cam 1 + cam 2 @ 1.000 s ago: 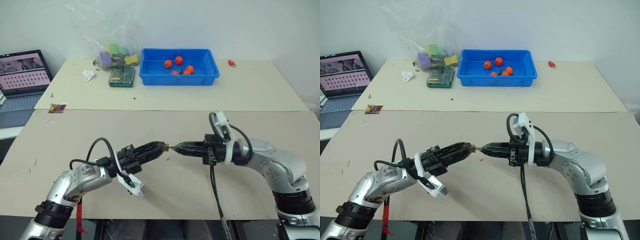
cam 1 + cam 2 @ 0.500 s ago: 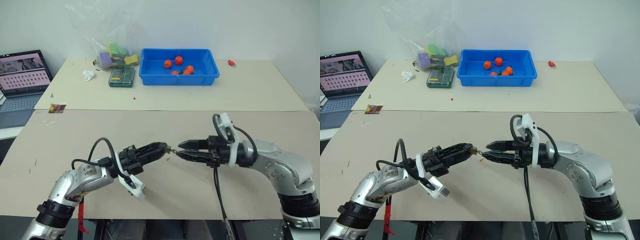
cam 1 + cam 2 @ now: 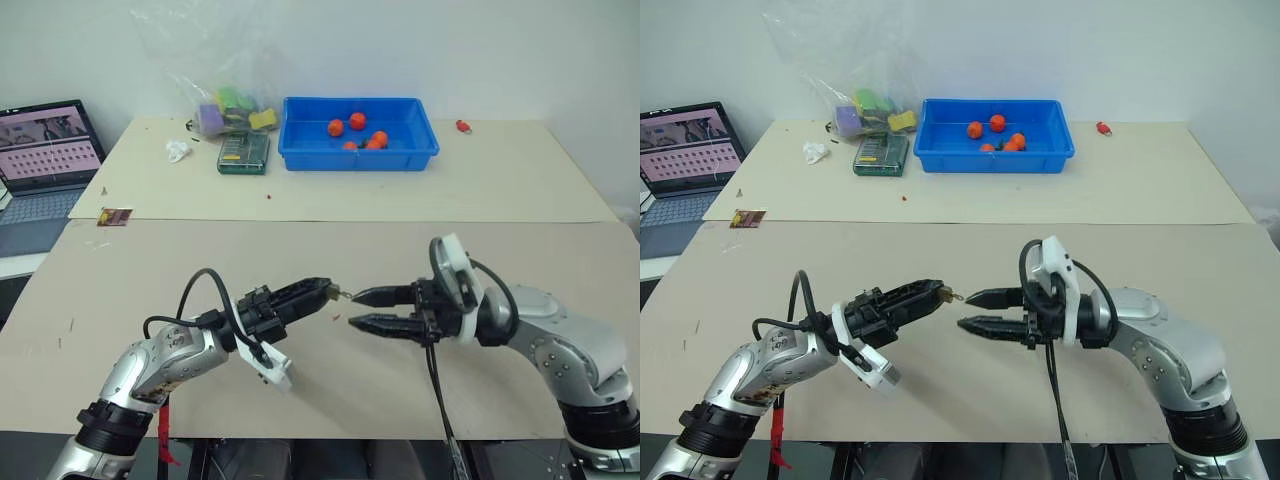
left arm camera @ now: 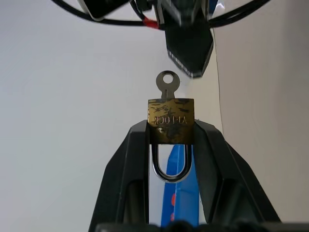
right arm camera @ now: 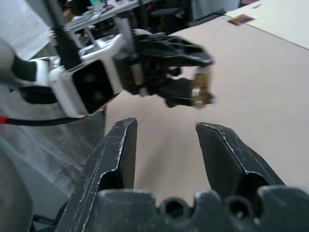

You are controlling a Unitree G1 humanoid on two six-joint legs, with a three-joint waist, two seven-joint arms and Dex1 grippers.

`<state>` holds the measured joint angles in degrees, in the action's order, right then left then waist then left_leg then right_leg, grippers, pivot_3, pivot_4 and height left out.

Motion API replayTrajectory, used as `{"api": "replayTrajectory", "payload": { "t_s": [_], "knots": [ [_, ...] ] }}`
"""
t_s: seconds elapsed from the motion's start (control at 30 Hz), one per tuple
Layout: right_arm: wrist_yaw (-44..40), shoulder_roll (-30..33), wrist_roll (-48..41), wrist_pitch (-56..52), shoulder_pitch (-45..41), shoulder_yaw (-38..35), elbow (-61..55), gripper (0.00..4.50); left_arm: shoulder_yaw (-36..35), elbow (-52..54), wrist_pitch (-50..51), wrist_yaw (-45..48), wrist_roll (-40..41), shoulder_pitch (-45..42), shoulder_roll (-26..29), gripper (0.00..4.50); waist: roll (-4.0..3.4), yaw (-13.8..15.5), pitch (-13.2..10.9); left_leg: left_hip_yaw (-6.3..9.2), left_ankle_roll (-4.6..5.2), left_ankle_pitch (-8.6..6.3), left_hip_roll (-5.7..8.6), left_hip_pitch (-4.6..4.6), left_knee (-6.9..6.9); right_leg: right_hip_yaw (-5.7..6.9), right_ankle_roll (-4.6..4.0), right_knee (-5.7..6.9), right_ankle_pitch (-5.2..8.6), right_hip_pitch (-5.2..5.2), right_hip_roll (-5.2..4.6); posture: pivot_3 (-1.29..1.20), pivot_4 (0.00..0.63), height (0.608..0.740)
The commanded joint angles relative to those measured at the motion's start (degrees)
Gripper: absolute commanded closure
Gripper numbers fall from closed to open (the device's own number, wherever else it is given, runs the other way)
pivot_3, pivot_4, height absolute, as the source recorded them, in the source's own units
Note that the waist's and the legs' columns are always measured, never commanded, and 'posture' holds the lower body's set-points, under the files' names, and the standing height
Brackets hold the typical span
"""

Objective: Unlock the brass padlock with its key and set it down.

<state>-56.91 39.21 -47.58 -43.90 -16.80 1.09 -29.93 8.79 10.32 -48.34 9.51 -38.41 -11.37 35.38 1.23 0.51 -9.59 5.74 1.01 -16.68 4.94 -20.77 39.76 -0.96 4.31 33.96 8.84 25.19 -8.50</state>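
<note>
the brass padlock (image 4: 170,120) is a tiny, rigid metal item, judged light for its material but smooth-sided and likely to slip or twist under a light pinch; the best hold is across its flat side faces, leaving the keyway end and the shackle (image 4: 170,169) free. it is held this way now: the left hand (image 4: 170,137) pinches the body between its two black fingers, above the bench (image 3: 330,255) and clear of its surface, near the front edge between the two arms. the body is a small square block of yellow brass with stamped lettering on the face; a thin silvery u-shaped shackle runs back between the fingers and appears seated, so the lock is judged not yet released. a small silvery key (image 4: 167,83) with a round ring head projects from the outer end of the body, toward the right hand (image 3: 362,309). the right hand is spread, its jaws apart and holding nothing, pointing at the key from just beside it without touching. the key head is small and thin; a firm flat pinch is advised before turning
</note>
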Motion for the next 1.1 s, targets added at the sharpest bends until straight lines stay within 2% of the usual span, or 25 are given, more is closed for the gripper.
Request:
{"api": "replayTrajectory", "payload": {
  "t_s": [0.03,0.37,0.83,0.93,1.0,1.1],
  "knots": [
    [-1.84,1.57,1.43,2.96,0.73,-0.81,-0.65,2.0,-0.7,1.14,0.32,-0.53,0.45,-0.55,-0.15,3.7,0.0,0.11,0.0,0.0,0.0,0.0,0.0,0.01,0.0,0.0,0.01,0.0,0.0,-0.01,0.0,0.0,0.15,0.74],
    [1.01,-0.62,4.75,4.39,-2.72,0.56,1.76,2.0,-0.43,1.27,0.95,-0.46,0.65,-0.34,-0.35,3.7,0.0,0.08,0.0,0.0,0.0,0.0,-0.02,0.05,-0.02,0.01,0.01,0.01,0.01,-0.01,0.0,0.0,0.15,0.74],
    [2.76,-2.26,3.2,2.73,-5.21,0.04,1.51,2.0,-0.27,1.36,1.46,-0.04,0.99,-0.37,-0.68,3.7,0.0,0.06,0.0,0.01,0.0,0.0,-0.01,0.05,-0.03,0.01,0.01,0.01,0.01,0.0,0.0,0.0,0.15,0.74],
    [2.97,-2.34,2.89,2.46,-5.11,0.12,1.29,2.7,-0.28,1.35,1.52,-0.02,0.96,-0.33,-0.79,3.7,0.0,0.06,0.0,0.01,0.0,0.0,-0.01,0.04,-0.02,0.01,0.0,0.0,0.01,0.0,0.0,0.0,0.15,0.74],
    [3.13,-2.38,2.73,2.34,-5.05,0.24,1.26,3.5,-0.33,1.38,1.56,-0.09,0.88,-0.24,-0.86,3.7,0.0,0.06,0.0,0.01,0.0,0.0,-0.01,0.04,-0.02,0.01,0.0,0.0,0.01,0.0,0.0,0.0,0.15,0.74],
    [3.29,-2.61,2.52,2.06,-4.62,0.82,1.3,4.44,-0.46,1.41,1.36,-0.39,0.66,0.19,-0.83,3.7,0.0,0.05,0.0,0.01,0.0,0.0,-0.01,0.04,-0.02,0.01,0.01,0.01,0.01,0.0,0.0,0.0,0.15,0.74]
  ]
}}
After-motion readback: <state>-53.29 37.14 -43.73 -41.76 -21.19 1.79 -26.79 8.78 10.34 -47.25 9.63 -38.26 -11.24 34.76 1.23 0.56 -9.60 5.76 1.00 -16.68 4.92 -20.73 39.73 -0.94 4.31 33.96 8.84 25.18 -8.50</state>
